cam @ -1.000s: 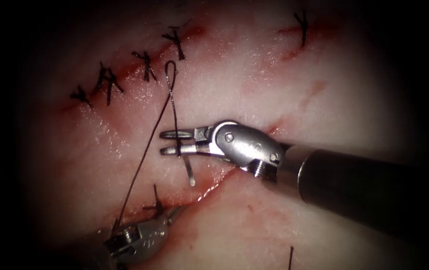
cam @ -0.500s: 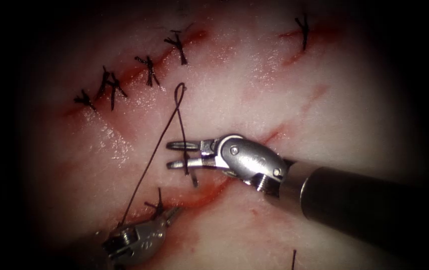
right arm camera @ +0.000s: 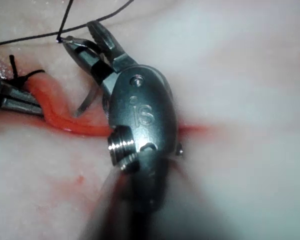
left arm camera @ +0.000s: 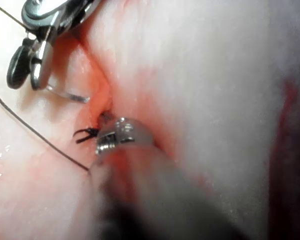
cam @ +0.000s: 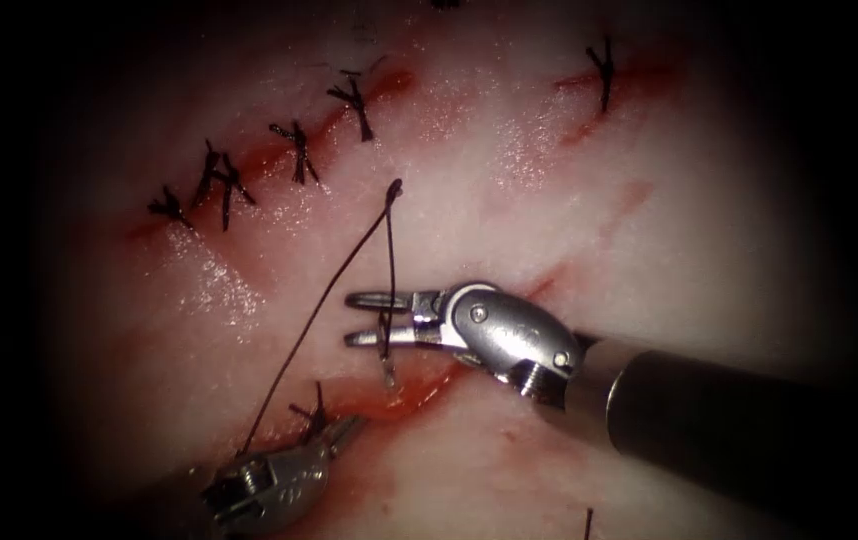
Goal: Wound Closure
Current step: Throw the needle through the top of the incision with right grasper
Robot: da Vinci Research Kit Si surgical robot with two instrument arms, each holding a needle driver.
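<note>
The tissue (cam: 549,180) has an unclosed cut (cam: 429,385) running under my right tool (cam: 367,318). Its jaws stand apart just left of the cut, and the curved needle (cam: 388,370) crosses between them. The needle's lower end rests at the cut's left margin; I cannot tell if it enters the tissue. It shows again as needle (left arm camera: 65,94) and needle (right arm camera: 86,104). The black thread (cam: 319,310) loops up from the needle and runs down-left past my left tool (cam: 347,428). That tool's shut tips lie at the cut beside a tied knot (cam: 314,415).
Several finished stitches (cam: 299,150) close another cut at the upper left. One more stitch (cam: 604,75) sits at the upper right. Red fluid (cam: 399,405) pools in the cut. A cut thread end (cam: 586,520) lies at the lower edge.
The right tool has moved down and right toward the cut, so less needle shows below its jaws. The thread loop has grown shorter and shifted right. The left tool has stayed in place.
</note>
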